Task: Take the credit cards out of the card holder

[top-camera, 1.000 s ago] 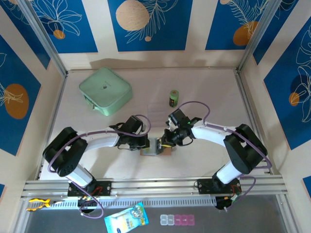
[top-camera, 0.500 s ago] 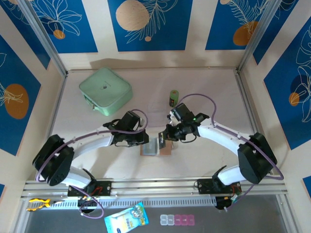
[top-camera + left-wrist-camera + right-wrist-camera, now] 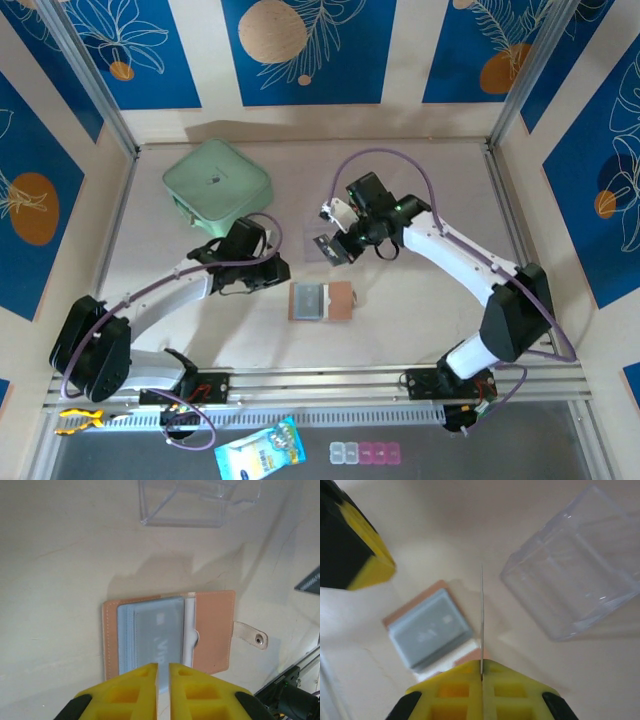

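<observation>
Mint-green case [image 3: 217, 187], clear plastic box [image 3: 572, 575]

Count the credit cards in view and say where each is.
2. One credit card is pinched edge-on in the right gripper's fingers; one pale grey card sits in the open card holder's top sleeve. More may hide beneath it.

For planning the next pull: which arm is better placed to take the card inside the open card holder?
Left, I think. The left gripper hangs empty by the card holder; the right gripper is shut on a card near the transparent box.
</observation>
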Controlling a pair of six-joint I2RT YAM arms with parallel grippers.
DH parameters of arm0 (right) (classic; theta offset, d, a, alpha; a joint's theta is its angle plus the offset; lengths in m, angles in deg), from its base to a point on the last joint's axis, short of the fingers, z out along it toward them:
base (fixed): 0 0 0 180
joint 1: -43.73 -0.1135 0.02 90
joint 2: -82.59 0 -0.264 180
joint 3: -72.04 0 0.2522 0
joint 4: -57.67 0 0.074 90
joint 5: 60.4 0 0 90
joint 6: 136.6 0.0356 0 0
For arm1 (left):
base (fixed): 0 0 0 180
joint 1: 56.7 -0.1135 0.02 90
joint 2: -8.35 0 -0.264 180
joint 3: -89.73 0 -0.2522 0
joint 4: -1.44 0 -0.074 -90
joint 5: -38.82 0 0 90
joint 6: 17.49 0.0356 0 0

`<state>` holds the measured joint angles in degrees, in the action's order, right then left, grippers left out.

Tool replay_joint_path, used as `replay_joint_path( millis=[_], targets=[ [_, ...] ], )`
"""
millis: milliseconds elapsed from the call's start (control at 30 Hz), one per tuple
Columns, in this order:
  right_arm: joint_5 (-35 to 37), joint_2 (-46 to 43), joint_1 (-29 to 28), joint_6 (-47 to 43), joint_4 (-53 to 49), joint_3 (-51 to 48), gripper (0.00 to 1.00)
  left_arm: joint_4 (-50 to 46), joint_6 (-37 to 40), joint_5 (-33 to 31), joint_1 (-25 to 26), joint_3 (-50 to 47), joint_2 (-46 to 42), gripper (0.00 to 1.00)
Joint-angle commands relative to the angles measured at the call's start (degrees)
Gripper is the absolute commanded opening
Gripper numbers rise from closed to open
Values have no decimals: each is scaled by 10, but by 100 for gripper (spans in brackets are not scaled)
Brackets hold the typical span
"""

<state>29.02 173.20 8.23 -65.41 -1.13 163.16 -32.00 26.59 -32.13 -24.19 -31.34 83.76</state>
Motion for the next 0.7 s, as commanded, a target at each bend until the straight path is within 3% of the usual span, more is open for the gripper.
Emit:
replay_joint_path(
  millis=[0,333,667],
  targets=[
    [51,52,0,-164,-80,51,0,-17,11,18,-16,7,-5,13],
    [65,217,8,-276,-189,258,0,-29,14,26,-31,12,-9,13],
    [25,317,24,-311,-246,369,0,-35,1,25,-48,-2,-27,13]
  ],
)
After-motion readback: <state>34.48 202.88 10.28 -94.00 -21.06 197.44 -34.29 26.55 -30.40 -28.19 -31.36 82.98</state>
